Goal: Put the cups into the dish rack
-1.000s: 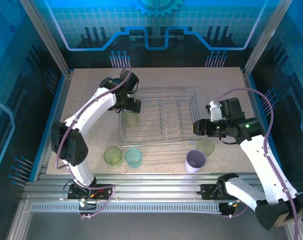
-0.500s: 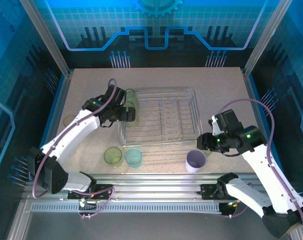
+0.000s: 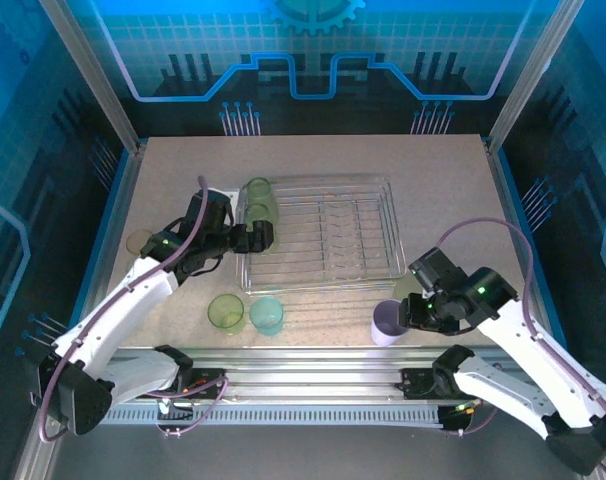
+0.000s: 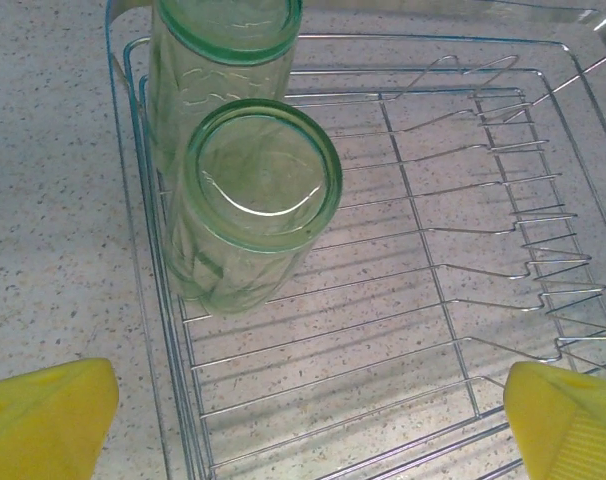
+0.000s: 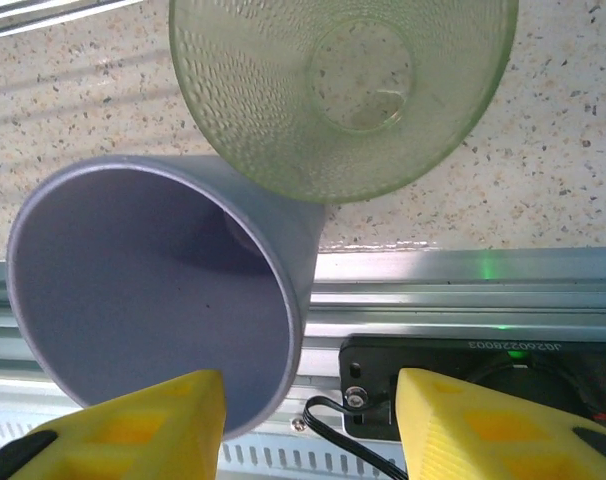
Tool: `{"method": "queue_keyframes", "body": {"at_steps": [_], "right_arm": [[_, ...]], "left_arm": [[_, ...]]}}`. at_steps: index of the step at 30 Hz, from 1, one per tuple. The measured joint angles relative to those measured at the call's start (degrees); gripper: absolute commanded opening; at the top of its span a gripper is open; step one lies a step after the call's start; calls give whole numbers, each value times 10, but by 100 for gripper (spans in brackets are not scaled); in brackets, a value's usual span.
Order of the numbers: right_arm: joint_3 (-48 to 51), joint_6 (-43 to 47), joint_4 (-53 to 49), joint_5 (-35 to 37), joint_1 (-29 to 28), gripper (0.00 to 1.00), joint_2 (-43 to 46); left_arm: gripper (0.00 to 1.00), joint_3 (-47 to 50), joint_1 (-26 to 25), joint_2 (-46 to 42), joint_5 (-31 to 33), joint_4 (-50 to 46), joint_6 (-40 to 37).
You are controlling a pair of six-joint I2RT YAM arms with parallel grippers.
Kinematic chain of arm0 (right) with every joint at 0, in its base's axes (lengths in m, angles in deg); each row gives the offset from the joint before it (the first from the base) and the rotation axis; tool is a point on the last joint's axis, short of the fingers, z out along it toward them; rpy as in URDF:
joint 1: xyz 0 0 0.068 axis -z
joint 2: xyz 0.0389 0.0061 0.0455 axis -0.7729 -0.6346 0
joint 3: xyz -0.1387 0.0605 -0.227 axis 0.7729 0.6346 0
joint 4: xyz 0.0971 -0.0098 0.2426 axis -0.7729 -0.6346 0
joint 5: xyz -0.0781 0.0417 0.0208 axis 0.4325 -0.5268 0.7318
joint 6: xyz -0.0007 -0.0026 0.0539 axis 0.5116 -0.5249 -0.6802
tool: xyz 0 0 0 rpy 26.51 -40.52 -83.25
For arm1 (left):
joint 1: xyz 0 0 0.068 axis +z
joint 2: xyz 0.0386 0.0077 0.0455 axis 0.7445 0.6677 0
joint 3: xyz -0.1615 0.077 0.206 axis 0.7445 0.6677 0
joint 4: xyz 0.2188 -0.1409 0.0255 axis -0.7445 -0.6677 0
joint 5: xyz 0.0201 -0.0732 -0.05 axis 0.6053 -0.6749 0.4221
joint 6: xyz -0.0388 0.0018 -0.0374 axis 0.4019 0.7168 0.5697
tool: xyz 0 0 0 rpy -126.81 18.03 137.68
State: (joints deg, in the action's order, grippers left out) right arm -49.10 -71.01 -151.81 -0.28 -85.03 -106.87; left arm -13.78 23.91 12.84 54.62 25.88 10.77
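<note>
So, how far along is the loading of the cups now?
Done: two green cups are in the rack. In hand: nothing; the left gripper is open by them, the right gripper closing on the lavender cup. Left on the table: that one, a teal cup, a tan cup, two more green cups.

A speckled beige tabletop [image 3: 438, 185] lay inside translucent blue patterned wall panels [image 3: 403, 50], with ribbed aluminium rails [image 3: 313, 368] along its near edge.
</note>
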Motion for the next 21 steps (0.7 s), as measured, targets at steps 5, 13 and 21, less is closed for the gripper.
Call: {"method": "queue_keyframes", "body": {"at_steps": [5,13,21], "right_arm": [[16,-4,21,11,-5,42,-30],[24,-4,45,21,-6,28,-41],[26,-4,61,23,-12,13,-41]], "left_arm": [[99,4,0,0,-7,3,0],[99,10,0,0,-11,3,0],[99,17,0,-5,-11,2,0]]}}
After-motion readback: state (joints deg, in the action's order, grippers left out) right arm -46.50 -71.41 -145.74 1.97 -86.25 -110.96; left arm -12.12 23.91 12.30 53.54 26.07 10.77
